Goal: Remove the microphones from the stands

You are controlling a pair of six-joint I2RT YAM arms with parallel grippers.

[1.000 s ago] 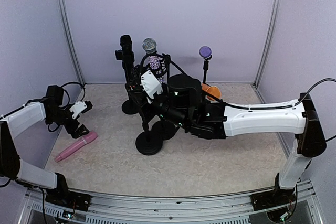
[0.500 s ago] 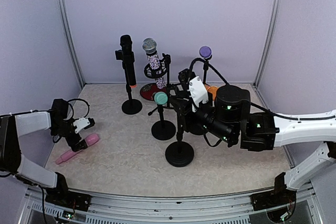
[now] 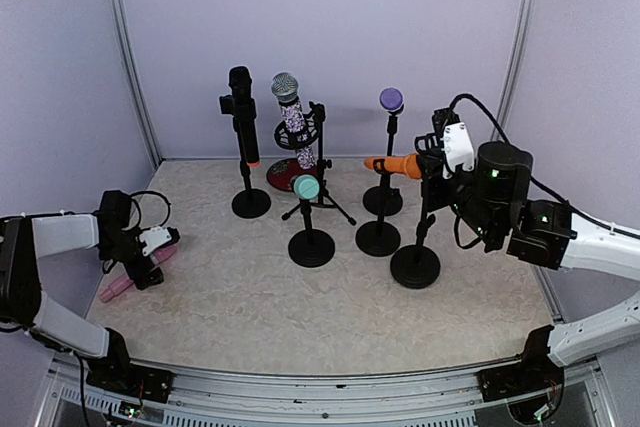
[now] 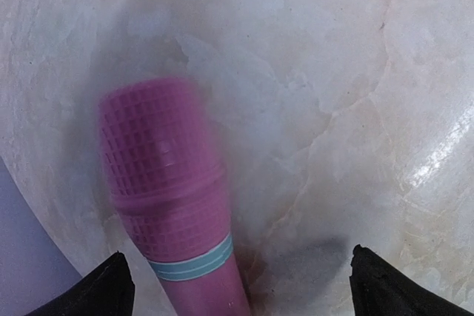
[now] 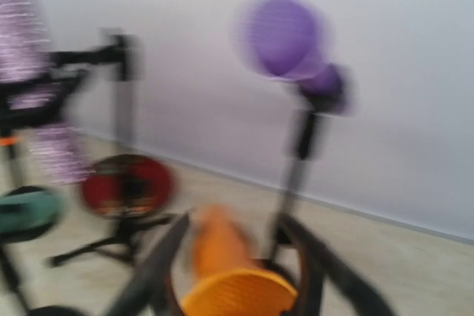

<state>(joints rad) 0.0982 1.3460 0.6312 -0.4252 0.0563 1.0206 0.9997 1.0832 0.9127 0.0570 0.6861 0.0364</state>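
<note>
- At the far left of the table [image 3: 300, 327], the pink microphone [image 4: 163, 175] lies flat, off any stand.
- Over it, the left gripper [image 4: 238, 286] hangs with its jaws spread wide, one fingertip on either side of the microphone, not clasping it.
- On the right, the right gripper [image 3: 440, 152] is clamped on the pole of a bare black stand [image 3: 415, 265].
- Just beside it, an orange microphone [image 3: 395, 164] sits level on its own stand.
</note>
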